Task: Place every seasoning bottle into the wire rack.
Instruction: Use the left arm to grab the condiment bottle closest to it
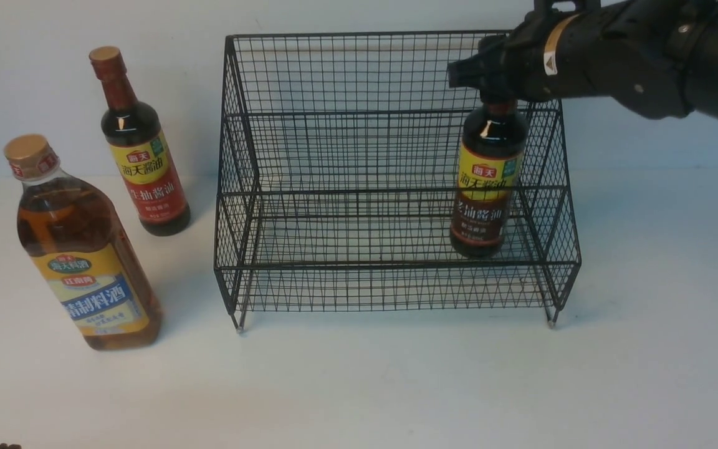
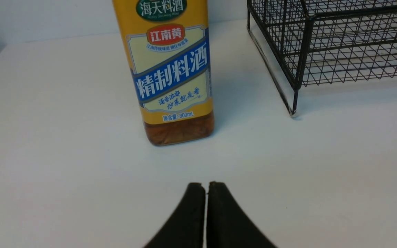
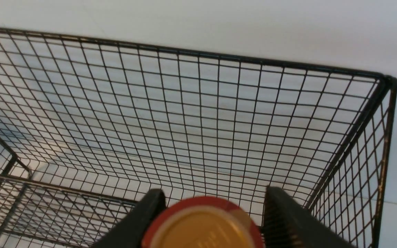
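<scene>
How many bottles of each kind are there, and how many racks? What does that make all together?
Slim dark bottles: 2 (red-label bottle, brown-label bottle)
Big amber bottle: 1
Black wire rack: 1
Total: 4

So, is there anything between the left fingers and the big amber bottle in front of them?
Nothing visible. Only bare white table lies between the shut left fingers and the amber bottle; the wire rack stands off to the side, clear of that path.
</scene>
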{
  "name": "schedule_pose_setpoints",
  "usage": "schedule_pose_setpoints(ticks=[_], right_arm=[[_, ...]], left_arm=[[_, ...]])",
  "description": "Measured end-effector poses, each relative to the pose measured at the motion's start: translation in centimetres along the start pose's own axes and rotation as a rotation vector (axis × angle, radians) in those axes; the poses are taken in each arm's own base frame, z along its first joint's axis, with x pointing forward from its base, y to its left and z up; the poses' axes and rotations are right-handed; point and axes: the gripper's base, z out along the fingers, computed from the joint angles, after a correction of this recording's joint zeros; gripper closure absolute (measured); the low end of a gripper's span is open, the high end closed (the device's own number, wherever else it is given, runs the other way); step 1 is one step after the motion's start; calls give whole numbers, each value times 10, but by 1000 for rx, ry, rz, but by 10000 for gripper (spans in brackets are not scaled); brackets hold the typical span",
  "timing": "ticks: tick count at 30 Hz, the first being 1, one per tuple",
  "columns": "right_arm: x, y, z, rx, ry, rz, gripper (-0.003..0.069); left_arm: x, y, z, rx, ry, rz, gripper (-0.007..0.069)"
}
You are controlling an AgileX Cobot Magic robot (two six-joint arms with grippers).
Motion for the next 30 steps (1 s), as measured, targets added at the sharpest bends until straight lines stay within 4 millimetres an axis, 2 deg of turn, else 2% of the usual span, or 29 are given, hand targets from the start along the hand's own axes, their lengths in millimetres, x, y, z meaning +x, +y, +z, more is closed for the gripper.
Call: schedule_pose_setpoints(ticks=[3, 6, 9, 10, 12, 13, 15, 16, 17, 20, 22, 23, 24, 25, 26, 27, 30], right_arm=[[-2, 1, -6, 2, 0, -25, 242], [-5, 2, -12, 2, -4, -47, 223], [-15, 3, -30, -9, -43, -53, 214], [-15, 3, -30, -9, -43, -53, 214], [-25, 1, -49, -12, -82, -48, 212], [-27, 1, -53, -12, -87, -47, 212], [-38, -5, -80, -10, -122, -29, 216], [-39, -5, -83, -10, -124, -27, 217], [-42, -7, -95, -14, -136, -22, 224], [-49, -14, -135, -25, -132, -27, 289], [-49, -20, -181, -65, -106, -22, 398], [-48, -20, -181, -68, -95, -23, 409], [-45, -23, -208, -106, -68, -25, 492], [-46, -24, -214, -112, -74, -24, 503], [-43, -24, -223, -131, -57, -28, 545], [-39, -26, -250, -181, -50, -26, 622], [-31, -28, -285, -261, -68, -21, 663]], left_arm=[[0, 0, 0, 0, 0, 0, 629], [0, 0, 0, 0, 0, 0, 629], [0, 0, 0, 0, 0, 0, 629], [0, 0, 0, 0, 0, 0, 629], [0, 0, 0, 0, 0, 0, 629], [0, 0, 0, 0, 0, 0, 629], [0, 0, 0, 0, 0, 0, 629], [0, 0, 0, 0, 0, 0, 629], [0, 0, 0, 0, 0, 0, 629], [0, 0, 0, 0, 0, 0, 629], [0, 0, 0, 0, 0, 0, 629], [0, 0, 0, 0, 0, 0, 629], [0, 0, 0, 0, 0, 0, 629], [0, 0, 0, 0, 0, 0, 629], [0, 0, 0, 0, 0, 0, 629], [0, 0, 0, 0, 0, 0, 629], [0, 0, 0, 0, 0, 0, 629]])
